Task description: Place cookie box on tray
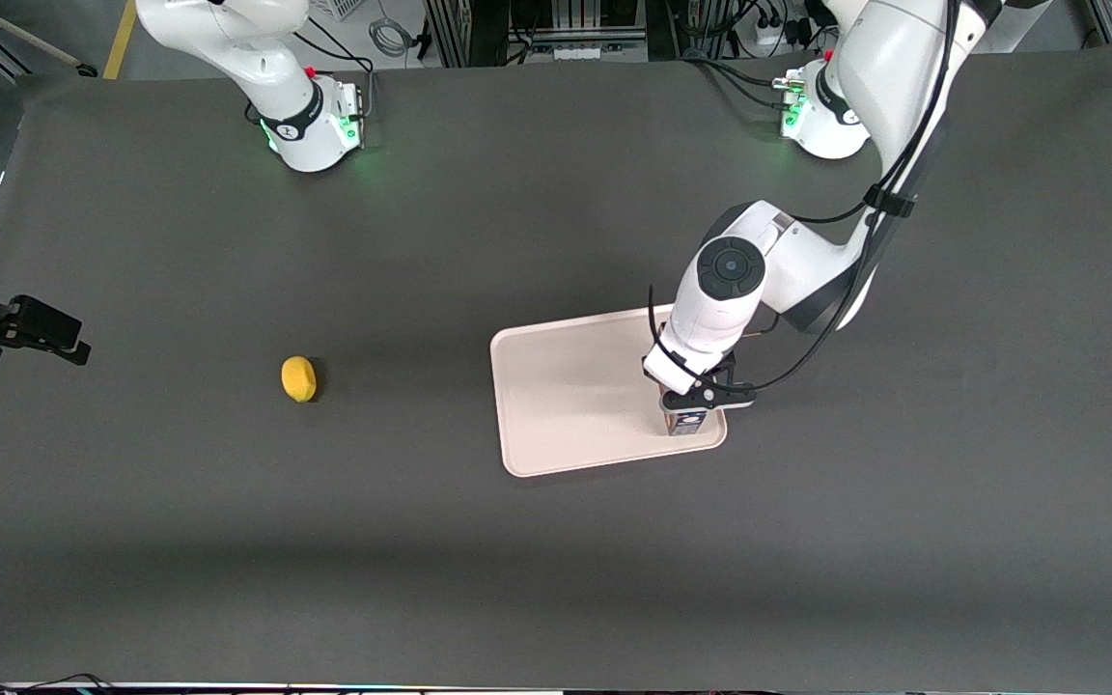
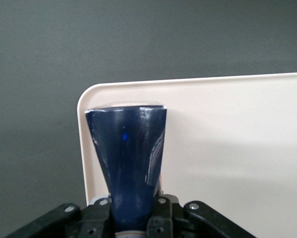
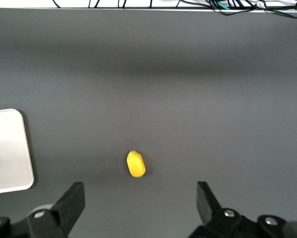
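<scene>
The pale pinkish-white tray (image 1: pixel 566 396) lies on the dark table mat; it also shows in the left wrist view (image 2: pixel 237 148) and the right wrist view (image 3: pixel 7 148). The dark navy cookie box (image 1: pixel 685 422) stands upright over the tray's corner nearest the front camera, toward the working arm's end. My left gripper (image 1: pixel 689 405) is directly above it, shut on the box's upper end. In the left wrist view the box (image 2: pixel 131 158) runs down from between the fingers (image 2: pixel 160 218) to the tray corner. I cannot tell whether the box touches the tray.
A small yellow rounded object (image 1: pixel 298 378) lies on the mat toward the parked arm's end, well apart from the tray; it also shows in the right wrist view (image 3: pixel 136 164). The two arm bases (image 1: pixel 821 121) stand along the table edge farthest from the front camera.
</scene>
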### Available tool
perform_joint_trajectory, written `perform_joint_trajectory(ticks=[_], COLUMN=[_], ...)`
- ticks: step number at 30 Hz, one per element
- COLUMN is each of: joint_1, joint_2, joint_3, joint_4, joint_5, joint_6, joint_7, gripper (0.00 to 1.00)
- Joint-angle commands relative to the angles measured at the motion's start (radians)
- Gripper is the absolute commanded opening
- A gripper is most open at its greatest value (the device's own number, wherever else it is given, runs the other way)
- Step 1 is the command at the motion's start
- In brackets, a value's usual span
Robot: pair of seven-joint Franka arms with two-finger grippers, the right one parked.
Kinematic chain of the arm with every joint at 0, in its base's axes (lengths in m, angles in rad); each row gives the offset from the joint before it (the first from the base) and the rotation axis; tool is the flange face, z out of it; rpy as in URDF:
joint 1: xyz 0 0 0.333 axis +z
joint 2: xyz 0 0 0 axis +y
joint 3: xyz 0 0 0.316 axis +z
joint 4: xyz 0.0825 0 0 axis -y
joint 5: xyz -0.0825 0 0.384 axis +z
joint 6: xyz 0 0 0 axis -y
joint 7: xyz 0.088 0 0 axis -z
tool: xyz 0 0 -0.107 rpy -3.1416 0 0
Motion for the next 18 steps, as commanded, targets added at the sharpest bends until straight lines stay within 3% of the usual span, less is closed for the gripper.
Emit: perform_joint_trajectory(ticks=[1,13,16,18], joint_1=[-0.009,-0.011,-0.011,-0.011], joint_2=[0.002,0.019,0.02,0.022], joint_3=[0.011,0.025,0.025,0.025], joint_4=[-0.015,-0.023,-0.023,-0.023], joint_5=[0.024,0.024,0.024,0.024], joint_6=[0.04,0.07,0.072,0.072], joint_7=[-0.031,-0.059,-0.059,-0.059], gripper=[0.12,0.27,0.36,0.47])
